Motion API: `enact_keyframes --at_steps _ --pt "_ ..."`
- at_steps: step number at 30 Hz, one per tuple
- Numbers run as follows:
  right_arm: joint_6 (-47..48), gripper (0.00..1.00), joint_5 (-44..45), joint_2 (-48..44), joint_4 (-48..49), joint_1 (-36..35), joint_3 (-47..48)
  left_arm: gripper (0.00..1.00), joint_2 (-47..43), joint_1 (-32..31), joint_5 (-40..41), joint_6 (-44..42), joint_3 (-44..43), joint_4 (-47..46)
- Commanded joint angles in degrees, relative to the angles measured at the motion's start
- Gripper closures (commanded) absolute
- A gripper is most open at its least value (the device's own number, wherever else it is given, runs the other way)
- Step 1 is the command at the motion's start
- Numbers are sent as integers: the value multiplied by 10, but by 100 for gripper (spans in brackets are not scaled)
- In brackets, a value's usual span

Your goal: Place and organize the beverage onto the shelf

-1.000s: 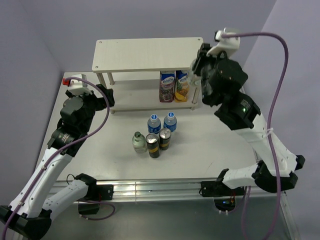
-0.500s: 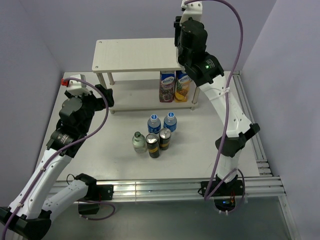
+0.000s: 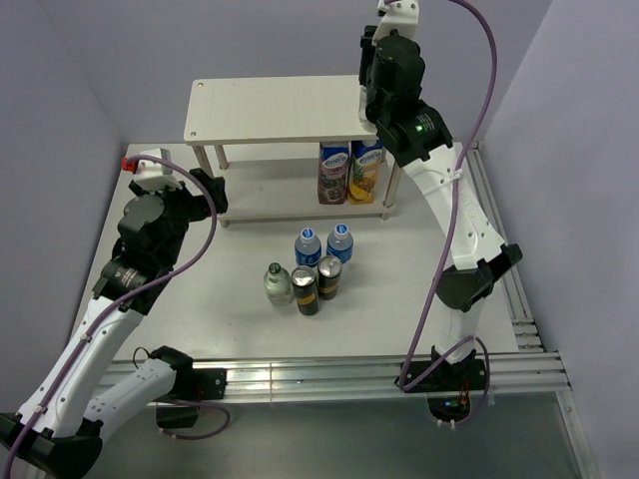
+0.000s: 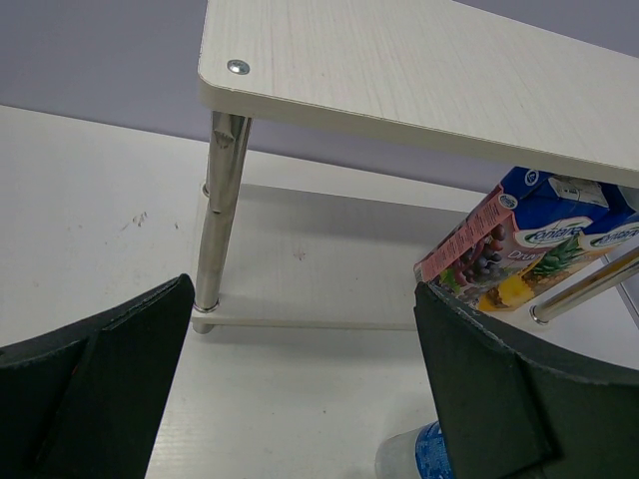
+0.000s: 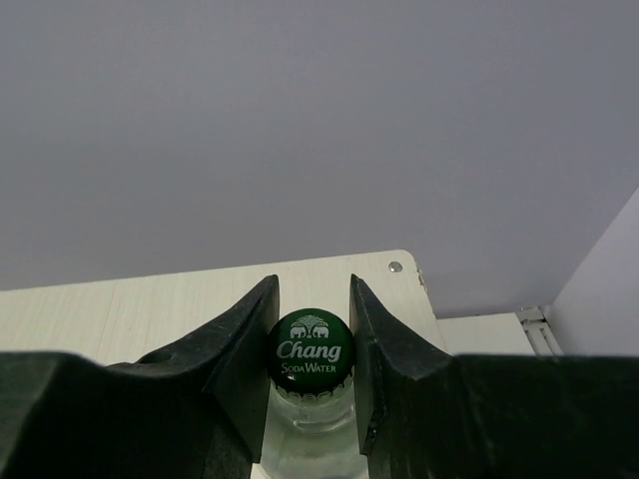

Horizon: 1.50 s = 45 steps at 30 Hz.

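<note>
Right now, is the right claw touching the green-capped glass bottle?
Touching. The right wrist view shows the right claw clamped on the green-capped glass bottle. Both inner faces press against the sides of its cap, and no gap shows.

Shelf (image 3: 280,110): pale wood grain, silvery legs. Held bottle (image 5: 306,429): clear glass. Its cap (image 5: 309,345): dark green, white lettering, two white elephants. Right gripper (image 5: 312,299): black. Near bottle (image 3: 278,286): clear, green cap. Water bottles (image 3: 308,246) (image 3: 340,242): blue caps and labels. Cans (image 3: 306,290) (image 3: 328,277): dark, silver tops. Cartons (image 3: 333,173) (image 3: 364,172): purple left, yellow-orange right, fruit prints. Table (image 3: 419,289): white.
</note>
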<state>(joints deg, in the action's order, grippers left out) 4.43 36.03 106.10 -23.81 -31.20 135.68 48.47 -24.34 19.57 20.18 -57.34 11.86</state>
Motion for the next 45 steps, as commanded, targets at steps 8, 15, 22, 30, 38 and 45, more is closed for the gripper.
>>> enact_keyframes --at_steps 8,15,22,30,38,45 --pt "8 100 18 5 117 23 -39 1 -7 1 3 -13 3 -16" --pt "21 100 27 28 158 28 -45 1 -7 1 3 -13 3 -16" --pt "25 100 35 53 174 33 -41 1 -5 1 6 -15 4 -16" --pt "10 32 47 24 181 32 -103 1 -1 1 8 -16 3 -17" --pt "-5 0 50 -7 177 29 -137 1 -1 1 11 -17 3 -17" --pt "-15 0 73 -71 185 11 -199 1 -2 1 13 -18 4 -17"
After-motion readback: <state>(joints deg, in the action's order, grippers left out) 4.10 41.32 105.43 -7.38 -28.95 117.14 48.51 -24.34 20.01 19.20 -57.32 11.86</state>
